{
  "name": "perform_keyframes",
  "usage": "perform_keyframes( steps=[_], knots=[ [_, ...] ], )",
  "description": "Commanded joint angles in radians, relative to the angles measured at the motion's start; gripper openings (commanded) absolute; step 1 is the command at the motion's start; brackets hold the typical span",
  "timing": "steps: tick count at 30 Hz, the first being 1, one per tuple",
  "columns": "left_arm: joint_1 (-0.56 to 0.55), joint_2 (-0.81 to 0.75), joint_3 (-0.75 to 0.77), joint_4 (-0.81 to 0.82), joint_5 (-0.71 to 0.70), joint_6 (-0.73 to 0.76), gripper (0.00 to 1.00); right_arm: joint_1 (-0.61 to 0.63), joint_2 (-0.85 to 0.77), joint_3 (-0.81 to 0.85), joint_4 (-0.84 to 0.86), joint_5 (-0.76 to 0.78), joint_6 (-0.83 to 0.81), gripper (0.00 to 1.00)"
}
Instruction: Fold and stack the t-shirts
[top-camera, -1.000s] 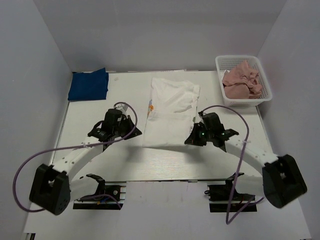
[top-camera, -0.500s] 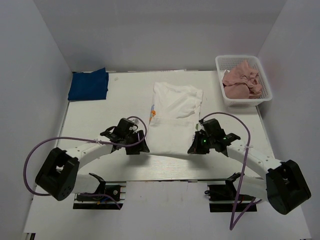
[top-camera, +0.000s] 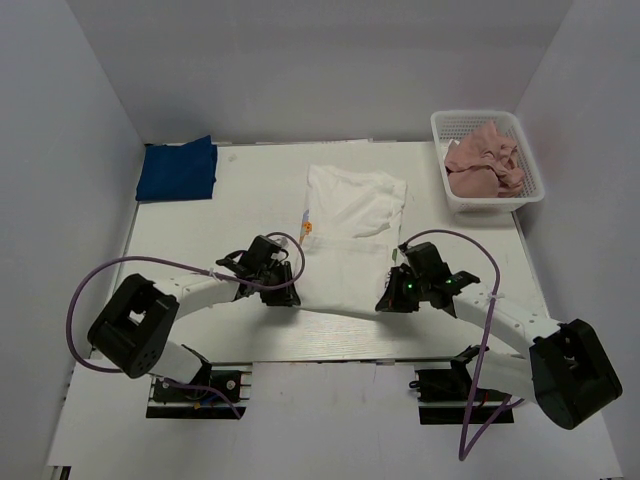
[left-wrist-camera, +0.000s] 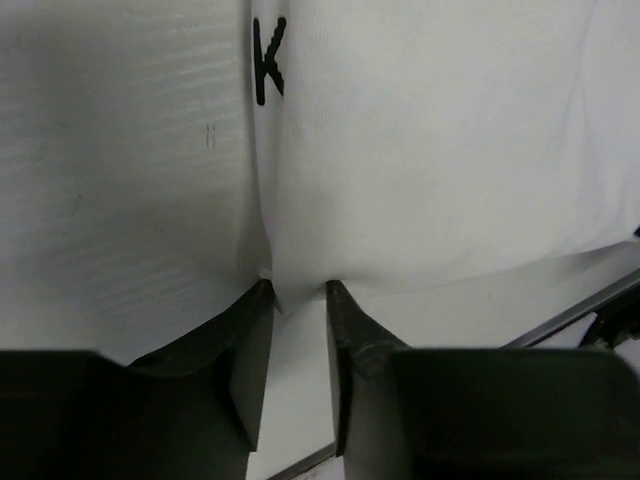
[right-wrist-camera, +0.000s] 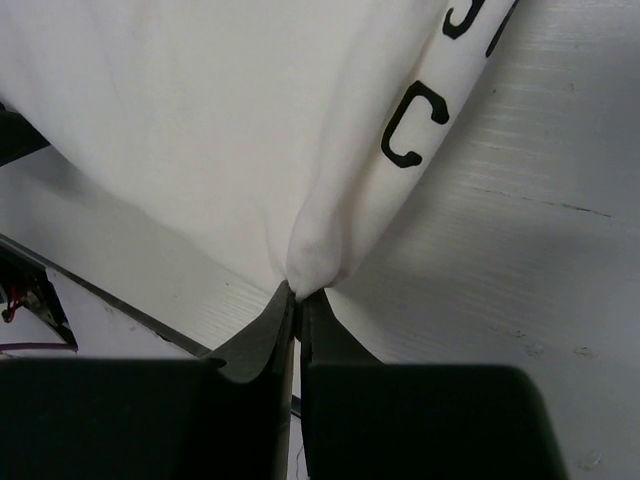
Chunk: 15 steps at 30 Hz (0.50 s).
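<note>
Far left, note the blue t-shirt (top-camera: 177, 170), folded flat at the back corner of the table (top-camera: 200, 230), well apart from both arms. Next, find the left gripper (left-wrist-camera: 298, 290) at the near-left corner of the white t-shirt (top-camera: 345, 235), with jaws partly parted around that corner and not yet pinching it. Expect light, limp cloth here: thin, no stiffness, likely to sag and to slip out of a shallow bite, so take hold well inside the hem corner before lifting. Across the shirt, spread flat mid-table, see the right gripper (right-wrist-camera: 297, 292) clamped tight on the near-right corner, bunching it into a small fold. Probably best to raise both corners together and evenly, to avoid skewing the fold. Far right, leave the pink t-shirt (top-camera: 483, 160) crumpled inside the basket (top-camera: 440, 125).
</note>
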<state>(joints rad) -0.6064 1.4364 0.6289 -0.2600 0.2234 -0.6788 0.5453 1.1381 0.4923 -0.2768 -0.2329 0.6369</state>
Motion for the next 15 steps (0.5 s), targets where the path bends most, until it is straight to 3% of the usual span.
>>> perform_keyframes(
  steps=[1, 3, 4, 9, 15],
  knots=[
    [-0.007, 0.030, 0.003, -0.021, -0.090, 0.016, 0.37, 0.001, -0.023, -0.015, 0.028, -0.026, 0.012, 0.00],
    [-0.016, 0.042, 0.012, -0.031, -0.090, 0.030, 0.19, 0.001, -0.029, -0.015, 0.030, -0.025, 0.009, 0.00],
    [-0.016, 0.042, 0.021, -0.031, -0.090, 0.030, 0.00, 0.002, -0.028, -0.017, 0.027, -0.023, 0.012, 0.00],
    [-0.038, -0.039, 0.032, -0.123, -0.056, 0.050, 0.00, 0.005, -0.079, 0.015, -0.036, -0.029, 0.003, 0.00],
    [-0.059, -0.301, 0.084, -0.281, -0.033, 0.039, 0.00, 0.010, -0.221, 0.083, -0.203, -0.017, -0.031, 0.00]
  ],
)
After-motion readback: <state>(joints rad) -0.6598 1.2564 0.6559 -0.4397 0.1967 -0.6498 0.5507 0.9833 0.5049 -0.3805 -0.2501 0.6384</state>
